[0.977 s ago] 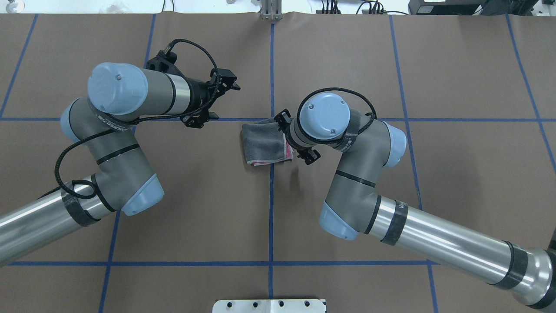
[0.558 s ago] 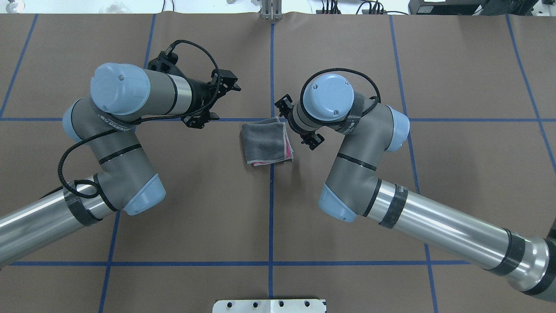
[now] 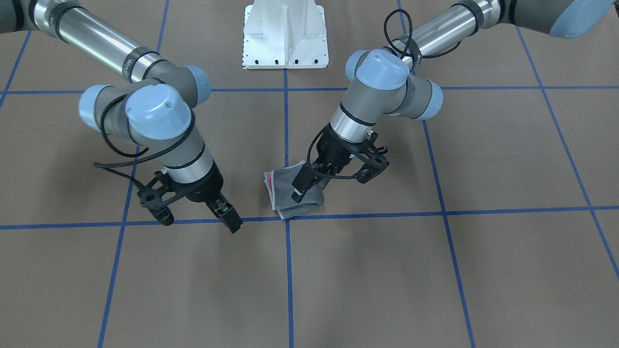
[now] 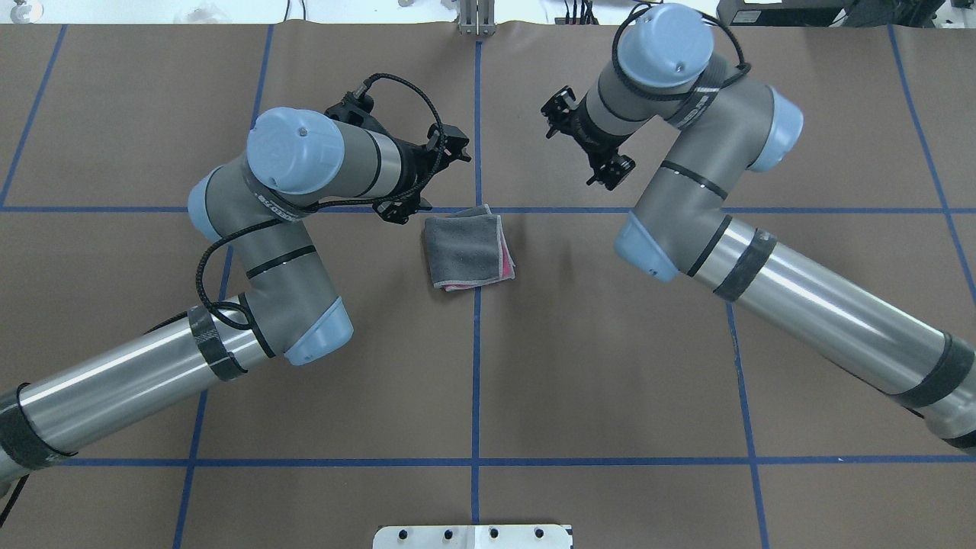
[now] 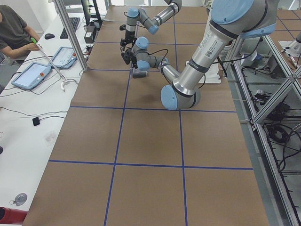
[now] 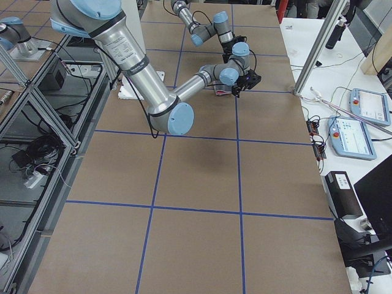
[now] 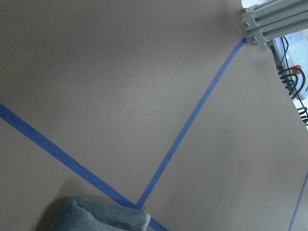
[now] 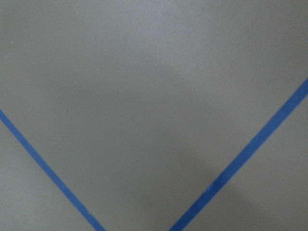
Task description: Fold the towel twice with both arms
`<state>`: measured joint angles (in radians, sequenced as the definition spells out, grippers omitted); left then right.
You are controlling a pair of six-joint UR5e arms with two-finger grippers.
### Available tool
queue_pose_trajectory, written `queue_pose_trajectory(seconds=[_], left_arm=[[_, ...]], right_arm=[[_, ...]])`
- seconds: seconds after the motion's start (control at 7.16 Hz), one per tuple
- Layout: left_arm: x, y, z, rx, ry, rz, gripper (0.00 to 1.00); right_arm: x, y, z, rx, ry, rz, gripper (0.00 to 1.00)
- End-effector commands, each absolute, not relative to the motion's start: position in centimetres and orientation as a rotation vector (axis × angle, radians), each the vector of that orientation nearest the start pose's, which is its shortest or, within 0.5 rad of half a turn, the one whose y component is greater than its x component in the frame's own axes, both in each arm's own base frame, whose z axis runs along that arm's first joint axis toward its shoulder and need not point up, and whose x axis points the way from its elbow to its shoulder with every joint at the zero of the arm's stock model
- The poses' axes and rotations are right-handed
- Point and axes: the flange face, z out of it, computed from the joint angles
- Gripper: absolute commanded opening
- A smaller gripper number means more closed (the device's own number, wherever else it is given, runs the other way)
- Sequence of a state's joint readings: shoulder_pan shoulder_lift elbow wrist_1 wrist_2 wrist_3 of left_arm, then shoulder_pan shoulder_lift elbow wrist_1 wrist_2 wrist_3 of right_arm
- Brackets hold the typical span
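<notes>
Folded towel (image 4: 467,248) lay flat on the brown surface (image 4: 610,366), both claws spread.
It sat grey face up (pink peeking out along its right edge) at a crossing of blue tape lines (image 4: 475,366). The left claw (image 4: 435,177) hovered just beside its far left corner, and the right claw (image 4: 583,141) hung farther off, both empty.
</notes>
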<state>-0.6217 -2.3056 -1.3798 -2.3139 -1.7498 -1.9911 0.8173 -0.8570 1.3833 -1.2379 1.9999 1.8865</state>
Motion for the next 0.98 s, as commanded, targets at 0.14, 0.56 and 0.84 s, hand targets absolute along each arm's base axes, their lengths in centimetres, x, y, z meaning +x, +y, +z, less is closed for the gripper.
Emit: queue_pose_trajectory(seconds=[0.14,0.56,0.84], left_arm=[[58.3,-50.6,23.7,-0.004,1.366,-0.748,1.0],[57.8,-51.3,24.4,0.055,1.345,-0.694,1.0],[57.6,-51.6,24.6,0.06,1.341,-0.694,1.0]], right_arm=[[-38.1,-64.1,31.6,-0.199,-0.928,0.814,1.0],[-38.1,-64.1,31.6,-0.199,-0.93,0.811,1.0],[-38.1,-64.0,31.7,-0.198,-0.928,0.812,1.0]])
